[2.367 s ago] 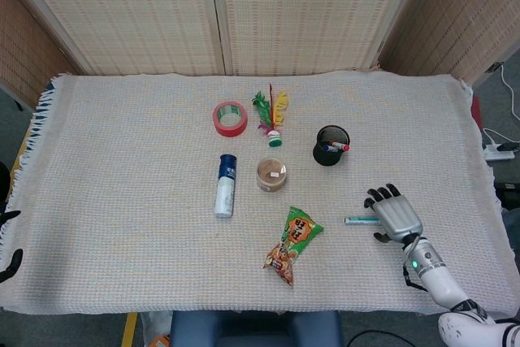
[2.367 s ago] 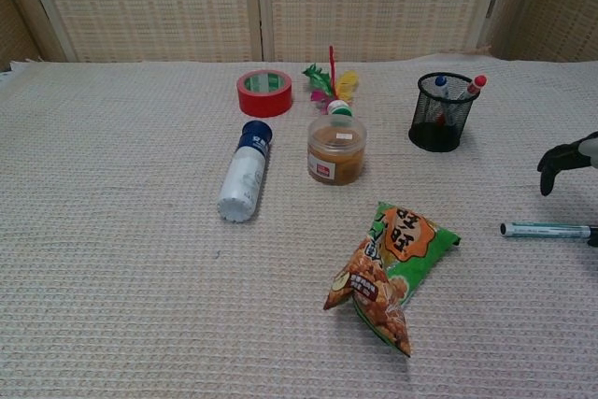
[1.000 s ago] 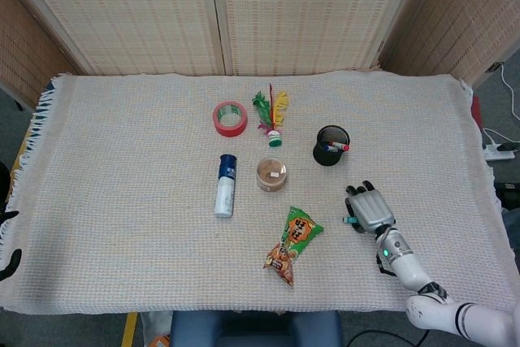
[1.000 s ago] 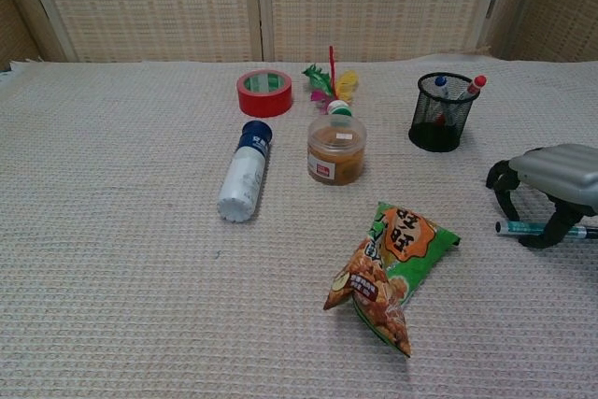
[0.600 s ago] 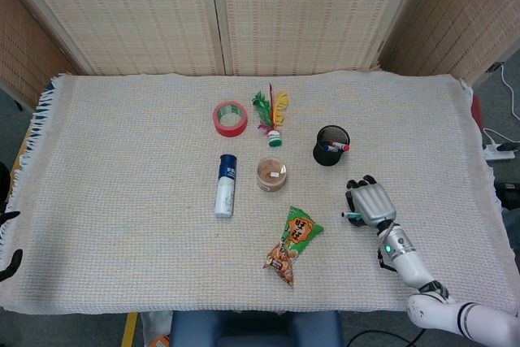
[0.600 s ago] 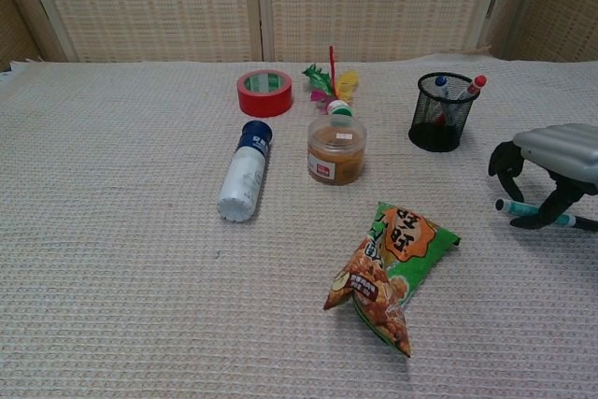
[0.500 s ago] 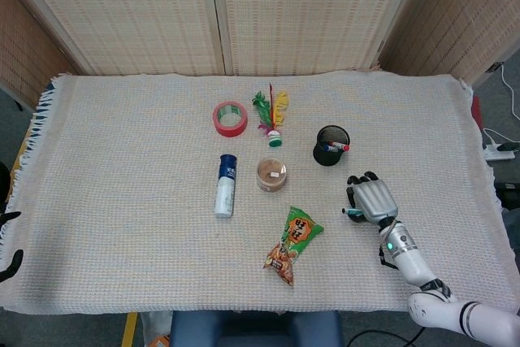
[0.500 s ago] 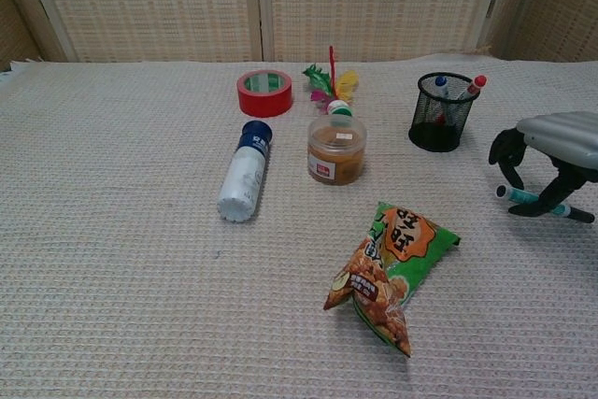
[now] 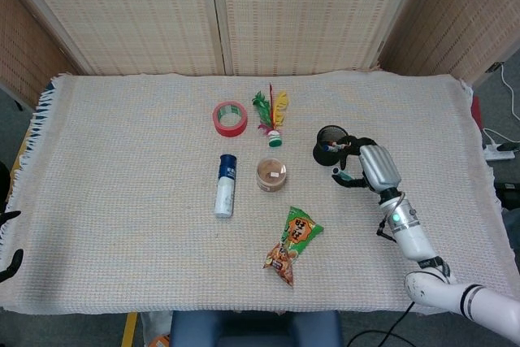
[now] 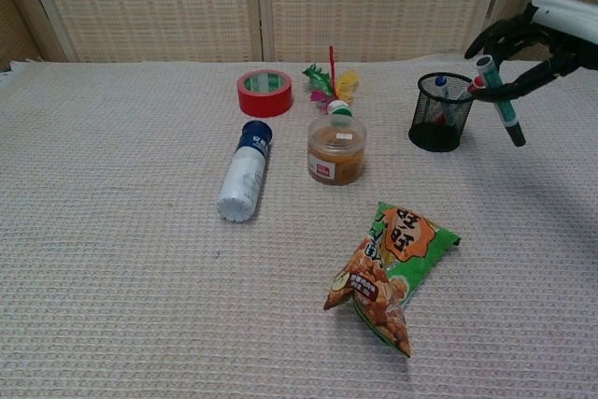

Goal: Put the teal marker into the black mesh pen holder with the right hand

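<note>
The black mesh pen holder (image 9: 328,145) stands right of the table's centre with a red-capped and a blue-capped pen in it. My right hand (image 9: 370,167) hovers just right of it and pinches the teal marker (image 10: 498,100). In the chest view the right hand (image 10: 548,30) is above the level of the holder's (image 10: 439,115) rim, and the marker hangs tilted, its lower end pointing down and to the right, beside the holder and outside it. Only dark fingertips of my left hand (image 9: 8,262) show at the left edge of the head view.
A red tape roll (image 9: 230,118), a feather shuttlecock (image 9: 270,116), a white bottle with a blue cap (image 9: 225,186) and a small brown jar (image 9: 271,175) lie left of the holder. A snack bag (image 9: 292,244) lies nearer the front edge.
My right hand closed on the marker where it lay on the cloth, lifted it and carried it up and back to beside the pen holder. The left hand stayed still.
</note>
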{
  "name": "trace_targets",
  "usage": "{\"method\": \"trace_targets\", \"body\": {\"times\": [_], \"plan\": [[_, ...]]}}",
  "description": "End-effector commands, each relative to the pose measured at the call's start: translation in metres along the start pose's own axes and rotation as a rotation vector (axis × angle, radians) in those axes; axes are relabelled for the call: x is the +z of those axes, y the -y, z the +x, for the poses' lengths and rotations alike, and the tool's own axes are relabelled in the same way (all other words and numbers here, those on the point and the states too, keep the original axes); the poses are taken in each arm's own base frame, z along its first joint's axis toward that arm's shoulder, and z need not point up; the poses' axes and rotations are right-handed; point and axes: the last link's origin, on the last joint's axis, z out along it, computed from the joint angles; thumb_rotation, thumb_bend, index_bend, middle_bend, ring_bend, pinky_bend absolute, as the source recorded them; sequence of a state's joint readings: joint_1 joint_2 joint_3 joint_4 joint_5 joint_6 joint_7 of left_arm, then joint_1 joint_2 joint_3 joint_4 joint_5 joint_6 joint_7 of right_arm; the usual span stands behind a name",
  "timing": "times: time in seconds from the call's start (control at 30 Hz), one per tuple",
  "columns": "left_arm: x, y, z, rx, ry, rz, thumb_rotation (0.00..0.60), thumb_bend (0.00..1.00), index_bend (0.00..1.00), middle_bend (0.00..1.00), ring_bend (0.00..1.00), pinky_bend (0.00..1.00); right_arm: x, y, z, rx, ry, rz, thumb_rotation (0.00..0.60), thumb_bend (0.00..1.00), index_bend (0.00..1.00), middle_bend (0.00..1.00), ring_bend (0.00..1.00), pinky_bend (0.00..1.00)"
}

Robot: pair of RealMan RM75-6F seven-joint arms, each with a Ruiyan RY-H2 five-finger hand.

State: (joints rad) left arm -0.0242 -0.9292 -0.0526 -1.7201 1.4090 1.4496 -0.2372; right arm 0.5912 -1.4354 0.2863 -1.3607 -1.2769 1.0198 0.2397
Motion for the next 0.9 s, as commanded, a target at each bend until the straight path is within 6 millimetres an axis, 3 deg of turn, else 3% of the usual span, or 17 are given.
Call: {"method": "trace_targets", "body": {"times": [0.03,0.2,0.53,0.9], "plan": [[-0.001,0.0,0.001,-0.002,-0.003,0.0,0.6,0.39,0.2,0.04,0.0,0.11,0.035,0.032,0.025,0.292,-0.112,0.121,0.6,0.21,0.69,0.3,0.39,0.28],[-0.001,0.0,0.002,-0.005,-0.006,-0.001,0.6,0.39,0.2,0.04,0.0,0.11,0.055,0.037,0.035,0.458,-0.138,0.131,0.6,0.23,0.69,0.31,0.42,0.32],[0.001,0.003,-0.001,-0.002,0.007,0.014,0.6,0.39,0.2,0.04,0.0,0.11,0.094,0.014,0.032,0.485,-0.122,0.022,0.6,0.27,0.7,0.32,0.44,0.35],[0.005,0.008,-0.005,0.004,0.024,0.044,0.6,0.39,0.2,0.04,0.0,0.11,0.102,-0.012,0.012,0.44,-0.081,-0.039,0.6,0.28,0.72,0.32,0.44,0.35]]}}
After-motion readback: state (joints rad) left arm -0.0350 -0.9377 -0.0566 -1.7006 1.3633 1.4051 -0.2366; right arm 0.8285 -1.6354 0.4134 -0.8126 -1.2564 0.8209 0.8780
